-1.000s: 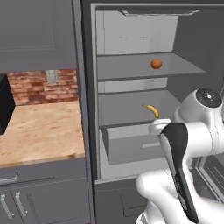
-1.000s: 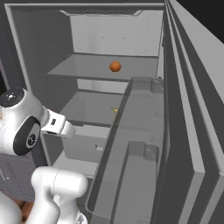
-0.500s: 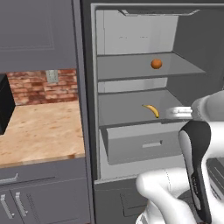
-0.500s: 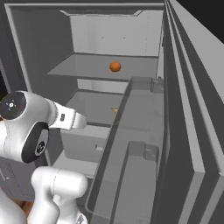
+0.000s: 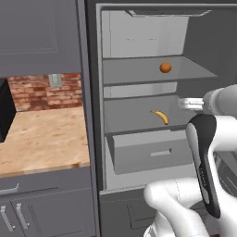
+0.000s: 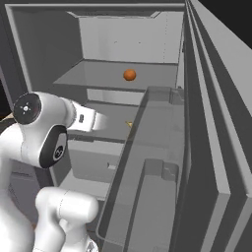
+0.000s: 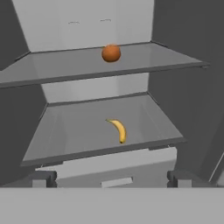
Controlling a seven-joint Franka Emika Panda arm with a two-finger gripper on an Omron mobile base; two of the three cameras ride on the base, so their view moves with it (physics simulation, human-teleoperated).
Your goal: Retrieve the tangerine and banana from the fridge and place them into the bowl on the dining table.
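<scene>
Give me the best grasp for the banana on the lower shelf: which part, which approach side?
Grip the banana mid-body, across its slim width. It lies flat, pointing roughly front to back, so probably enter from the open front, under the tangerine's shelf, fingers either side.

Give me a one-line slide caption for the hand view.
Open end effector faces the open fridge: tangerine on the upper shelf, banana on the shelf below.

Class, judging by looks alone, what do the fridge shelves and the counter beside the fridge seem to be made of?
Fridge shelves: probably smooth plastic or coated metal; flat pale grey with a soft sheen. Counter: seemingly matt wood; light tan with mottled grain.
</scene>
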